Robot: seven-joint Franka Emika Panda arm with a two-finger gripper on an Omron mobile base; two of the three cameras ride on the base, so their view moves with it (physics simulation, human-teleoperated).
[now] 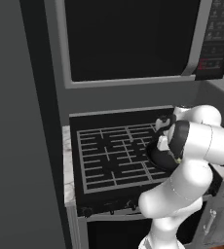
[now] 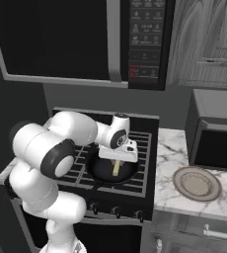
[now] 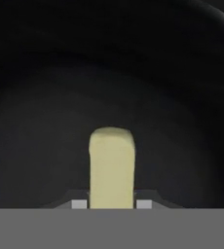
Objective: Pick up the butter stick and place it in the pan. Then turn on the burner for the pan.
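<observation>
We face a dark stove [image 2: 135, 190] under a microwave [image 2: 86, 39], with a marble counter [image 2: 172, 158] along its right edge. The right base view shows us one pale dish [image 2: 197, 183] on that counter and one pan [image 2: 93, 170] at the stove's front right. The gripper [image 3: 111, 204] pinches the one butter stick [image 3: 111, 168] above the pan's floor.

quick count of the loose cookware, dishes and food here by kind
pan: 1
butter stick, held in the pincer over the pan: 1
plate on the marble counter: 1
total: 3
</observation>
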